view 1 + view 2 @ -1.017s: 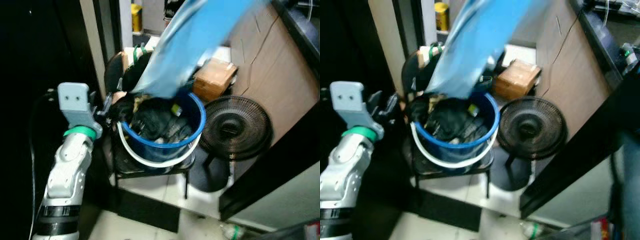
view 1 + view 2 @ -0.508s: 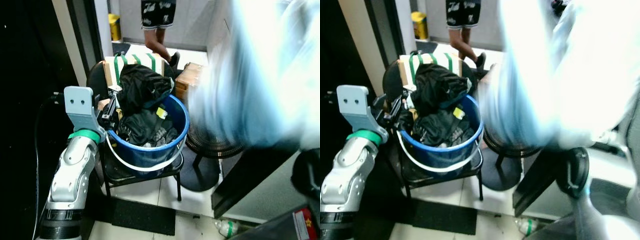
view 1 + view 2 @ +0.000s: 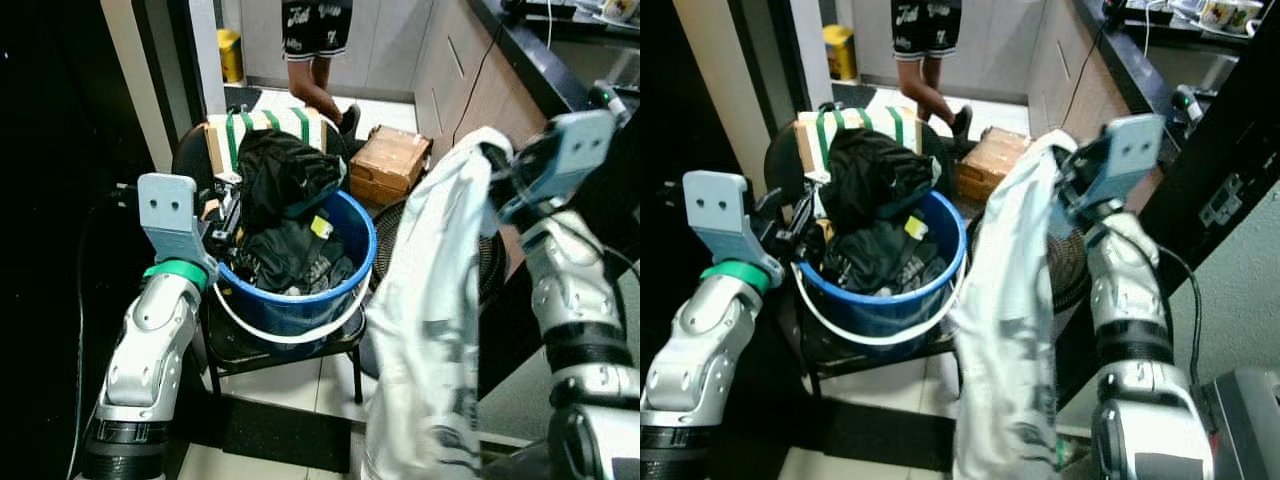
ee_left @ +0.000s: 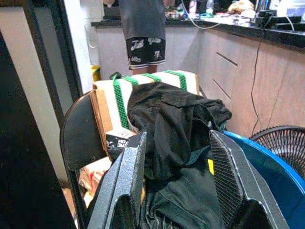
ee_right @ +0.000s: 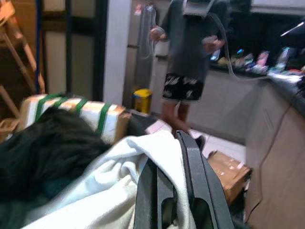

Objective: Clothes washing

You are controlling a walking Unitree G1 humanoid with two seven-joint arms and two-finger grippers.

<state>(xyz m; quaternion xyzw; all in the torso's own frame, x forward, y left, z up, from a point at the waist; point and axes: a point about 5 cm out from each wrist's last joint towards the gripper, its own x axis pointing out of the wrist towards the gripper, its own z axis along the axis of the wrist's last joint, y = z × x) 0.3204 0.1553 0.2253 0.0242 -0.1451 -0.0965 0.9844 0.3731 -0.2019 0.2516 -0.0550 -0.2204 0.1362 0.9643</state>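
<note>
Right gripper [image 3: 492, 160], seen from the left eye, is raised to the right of the blue bucket [image 3: 355, 275] and is clamped on the top of a white garment [image 3: 430, 330], which hangs in a long fold beside the bucket, clear of its rim. The bucket sits on a black chair [image 3: 285, 350] and is heaped with dark clothes [image 3: 285, 215]. Left gripper [image 3: 225, 215] is at the bucket's left rim, fingers clear of the dark clothes. Behind the bucket stands a box with green straps [image 3: 262, 125]; a brown carton [image 3: 390, 160] lies on the floor to its right, and a person's legs [image 3: 318, 70] stand further back.

From the right eye, a black fan [image 3: 1065, 265] shows partly behind the hanging garment, right of the bucket.

At the left wrist, the two black fingers [image 4: 131, 171] stand apart with nothing pinched between them, poised over the dark clothes in the bucket.

At the right wrist, the fingers [image 5: 190, 167] are drawn together with white cloth gathered over and between them; a person [image 5: 190, 62] stands beyond.
</note>
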